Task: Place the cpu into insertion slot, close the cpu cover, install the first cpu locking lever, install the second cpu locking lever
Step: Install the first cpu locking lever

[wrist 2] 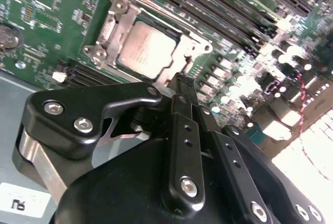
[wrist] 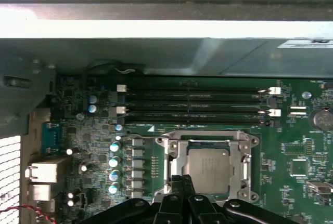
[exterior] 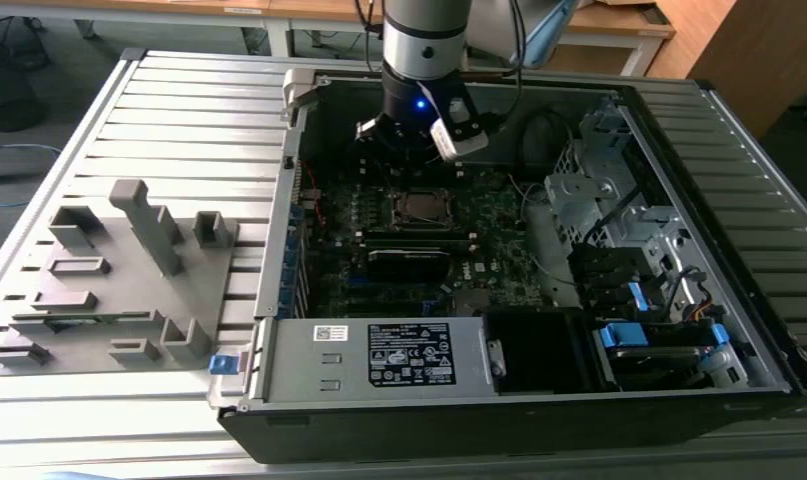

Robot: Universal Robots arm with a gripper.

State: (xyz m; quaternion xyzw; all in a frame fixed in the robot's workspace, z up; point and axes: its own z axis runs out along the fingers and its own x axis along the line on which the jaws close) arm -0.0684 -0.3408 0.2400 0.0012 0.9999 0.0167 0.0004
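- The black gripper hangs low inside the open black and grey metal computer case. It is just over the dark green motherboard.
- Its two long black fingers are pressed side by side, with no gap at the tips. Nothing sits between them.
- The tips are right at one edge of the socket, close to the chip. They may be touching the metal there, but I cannot tell for sure.
- The cpu is a small flat square chip with a dull silver top. It lies flat in the square black insertion slot.
- The cpu cover is a thin shiny metal frame with a big square window. It lies down flat around the chip, and the chip's top shows through the window.
- In the first wrist view the finger tips sit just beside the cpu. They are on the side away from the long thin black memory slots.
- In the exterior view the silver robot arm comes down into the case. The gripper is near the insertion slot, on the side farther from the camera.
- A grey plastic holder block with posts and pockets lies on the pale slatted metal table. It is at the exterior view's left of the case, well apart from the gripper.
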